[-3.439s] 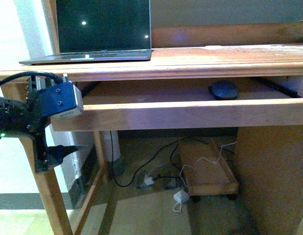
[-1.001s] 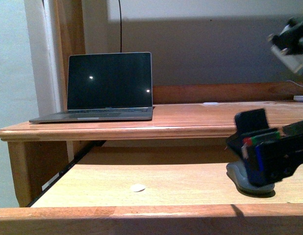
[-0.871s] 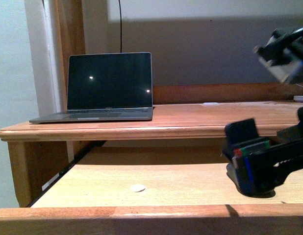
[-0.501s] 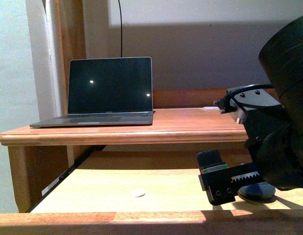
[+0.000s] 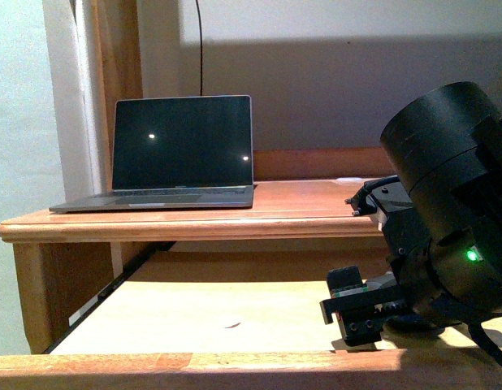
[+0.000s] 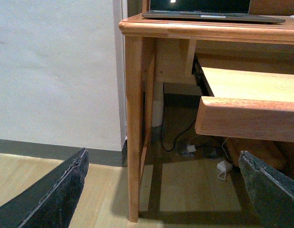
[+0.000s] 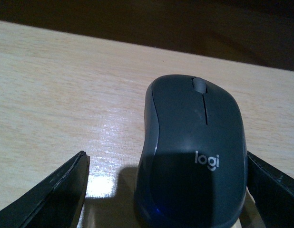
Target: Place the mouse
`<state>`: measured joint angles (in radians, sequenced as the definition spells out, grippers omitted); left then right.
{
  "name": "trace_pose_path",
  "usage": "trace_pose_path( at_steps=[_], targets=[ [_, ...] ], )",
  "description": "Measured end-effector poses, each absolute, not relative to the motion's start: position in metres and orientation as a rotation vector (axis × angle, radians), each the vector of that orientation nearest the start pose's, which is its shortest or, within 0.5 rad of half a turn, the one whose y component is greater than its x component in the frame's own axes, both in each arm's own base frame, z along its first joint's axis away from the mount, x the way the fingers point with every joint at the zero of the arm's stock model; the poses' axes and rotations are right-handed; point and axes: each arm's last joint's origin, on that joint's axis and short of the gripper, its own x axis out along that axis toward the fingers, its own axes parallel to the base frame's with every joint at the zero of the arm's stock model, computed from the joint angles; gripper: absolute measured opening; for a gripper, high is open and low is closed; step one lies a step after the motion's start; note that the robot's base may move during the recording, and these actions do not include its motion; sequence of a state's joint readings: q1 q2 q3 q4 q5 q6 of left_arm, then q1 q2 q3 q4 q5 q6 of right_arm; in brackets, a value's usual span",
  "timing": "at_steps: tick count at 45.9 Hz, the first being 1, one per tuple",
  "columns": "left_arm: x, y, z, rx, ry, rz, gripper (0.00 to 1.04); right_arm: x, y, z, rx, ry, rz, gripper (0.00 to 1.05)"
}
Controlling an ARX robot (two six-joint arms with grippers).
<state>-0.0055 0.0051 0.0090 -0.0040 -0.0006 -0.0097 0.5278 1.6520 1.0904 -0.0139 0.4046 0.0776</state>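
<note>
The mouse (image 7: 194, 152) is dark grey and domed, with a "logi" mark. It lies on the pale pull-out tray (image 7: 56, 95) under the desk top. My right gripper (image 7: 166, 159) is open, with one finger (image 7: 56, 194) on each side of the mouse's rear, the left one a little apart from it and the right one up against it. In the front view the right gripper (image 5: 357, 313) sits low over the tray's right part, and the arm hides the mouse. My left gripper (image 6: 161, 161) is open and empty, low beside the desk's left leg (image 6: 135, 133). It does not show in the front view.
A laptop (image 5: 182, 150) stands open on the desk top (image 5: 300, 215), at its left. The tray's front rail (image 5: 194, 361) runs across the near edge. A small white disc (image 5: 232, 322) lies on the tray. Cables and a white adapter (image 6: 223, 167) lie on the floor under the desk.
My right arm looks smaller than before but still fills the right of the front view. Its gripper has moved left and lower along the tray and covers the mouse.
</note>
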Motion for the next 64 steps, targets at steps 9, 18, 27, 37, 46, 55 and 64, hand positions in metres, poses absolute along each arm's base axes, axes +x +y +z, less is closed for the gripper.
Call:
trace_pose_path(
  at_steps=[9, 18, 27, 37, 46, 55, 64],
  targets=[
    [0.097, -0.001, 0.166, -0.010, 0.000, -0.005, 0.97, 0.319, 0.167, 0.237, -0.157, 0.512, 0.075, 0.57],
    [0.097, -0.001, 0.166, -0.010, 0.000, -0.005, 0.97, 0.308, 0.153, 0.269, -0.084, 0.453, 0.089, 0.57],
    [0.097, -0.001, 0.166, -0.009, 0.000, -0.005, 0.97, 0.310, 0.153, 0.325, -0.017, 0.344, 0.100, 0.57],
    [0.097, -0.001, 0.166, -0.010, 0.000, -0.005, 0.97, 0.349, 0.184, 0.355, 0.022, 0.348, 0.097, 0.57],
    [0.097, -0.001, 0.166, -0.010, 0.000, -0.005, 0.97, 0.391, 0.223, 0.353, 0.002, 0.384, 0.070, 0.57],
    [0.097, -0.001, 0.166, -0.010, 0.000, -0.005, 0.97, 0.421, 0.248, 0.347, -0.011, 0.379, 0.026, 0.57],
    [0.097, -0.001, 0.166, -0.010, 0.000, -0.005, 0.97, 0.440, 0.260, 0.339, -0.033, 0.392, -0.012, 0.57]
  ],
)
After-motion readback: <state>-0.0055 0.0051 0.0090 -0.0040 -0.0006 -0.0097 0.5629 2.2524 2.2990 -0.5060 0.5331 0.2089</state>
